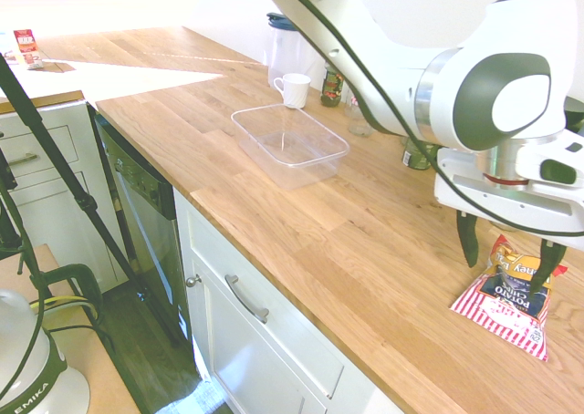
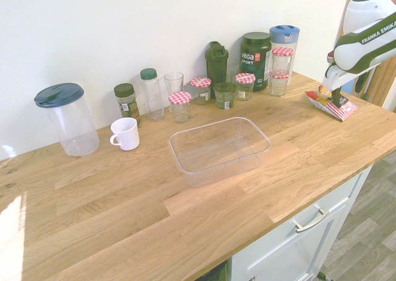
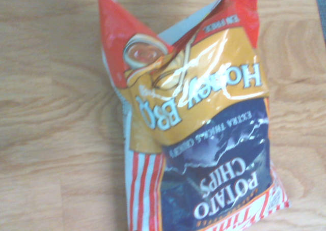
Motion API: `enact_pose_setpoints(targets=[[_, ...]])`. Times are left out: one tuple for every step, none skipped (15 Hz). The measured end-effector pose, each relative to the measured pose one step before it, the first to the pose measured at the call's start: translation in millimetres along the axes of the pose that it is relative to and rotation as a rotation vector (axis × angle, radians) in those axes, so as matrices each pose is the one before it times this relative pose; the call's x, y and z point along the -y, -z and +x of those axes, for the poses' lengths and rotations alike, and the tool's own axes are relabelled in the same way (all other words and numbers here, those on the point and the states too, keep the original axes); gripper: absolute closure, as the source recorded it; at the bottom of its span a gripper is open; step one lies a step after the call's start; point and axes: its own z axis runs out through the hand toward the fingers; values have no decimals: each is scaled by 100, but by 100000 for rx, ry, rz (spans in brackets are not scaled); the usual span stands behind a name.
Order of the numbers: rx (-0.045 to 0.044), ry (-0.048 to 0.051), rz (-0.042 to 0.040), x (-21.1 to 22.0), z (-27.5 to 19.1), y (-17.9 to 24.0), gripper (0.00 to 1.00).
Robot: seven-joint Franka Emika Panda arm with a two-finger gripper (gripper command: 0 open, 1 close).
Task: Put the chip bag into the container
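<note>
While the chip bag point(image 1: 507, 297) lies flat, orange top probably wallward, gripper point(image 1: 509, 261) fingers straddle it, open.

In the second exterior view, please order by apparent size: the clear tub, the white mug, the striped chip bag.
1. Shallow clear plastic tub.
2. White ceramic mug.
3. Red-and-white striped chip bag, partly hidden by the hand and farther away, so 2 and 3 are unsure.

We are looking at a home kitchen: a long wooden countertop point(image 1: 301, 204) runs over white drawers and cabinets point(image 1: 265, 341) beside a built-in dishwasher point(image 1: 146, 222). Against the wall stand jars with red-checkered lids point(image 2: 180, 106) (pantry storage), a white mug point(image 2: 125, 134) and a clear pitcher point(image 2: 67, 117).
</note>
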Motion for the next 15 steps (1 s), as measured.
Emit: enact_pose_setpoints(targets=[[128,635,468,171,849,-319,100],[130,862,357,230,700,-385,100],[334,662,211,195,422,-430,100],[319,719,36,292,279,-335,100],[365,470,168,453,125,-186,100],[299,586,31,476,82,-87,100],[481,705,103,536,-36,-71,100],[703,487,97,381,-115,-45,100],[545,384,-15,161,-67,-78,100],[297,476,-72,282,-137,-25,100],[232,425,23,277,-128,-73,100],[223,573,205,491,-170,-108,100],[312,881,218,680,-256,-151,100],[390,767,5,532,-248,-238,100],[345,563,-11,393,-199,-205,100]])
